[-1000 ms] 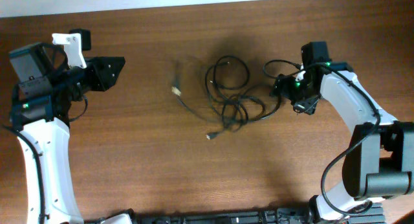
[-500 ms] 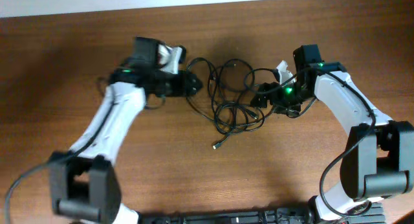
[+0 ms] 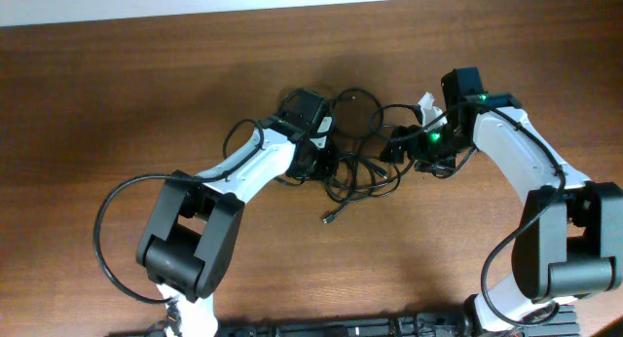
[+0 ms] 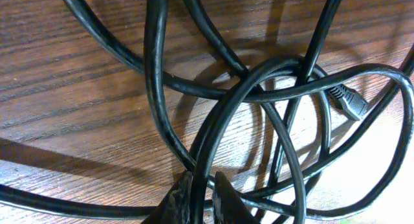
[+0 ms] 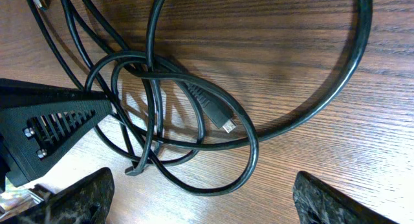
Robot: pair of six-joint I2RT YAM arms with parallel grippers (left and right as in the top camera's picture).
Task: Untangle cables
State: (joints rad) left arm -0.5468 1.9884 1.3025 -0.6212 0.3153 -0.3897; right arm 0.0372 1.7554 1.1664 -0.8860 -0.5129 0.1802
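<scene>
My left jaws pinch one loop of the cables (image 4: 155, 68); my right jaws gape empty. Pulling could cinch the unanchored knot tighter.

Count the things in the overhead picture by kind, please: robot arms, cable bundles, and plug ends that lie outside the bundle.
Robot arms: 2, the white-and-black left arm and right arm
Cable bundles: 1, the tangled bundle of thin black cables
Plug ends outside it: 1, the small plug end
Total: 4
</scene>
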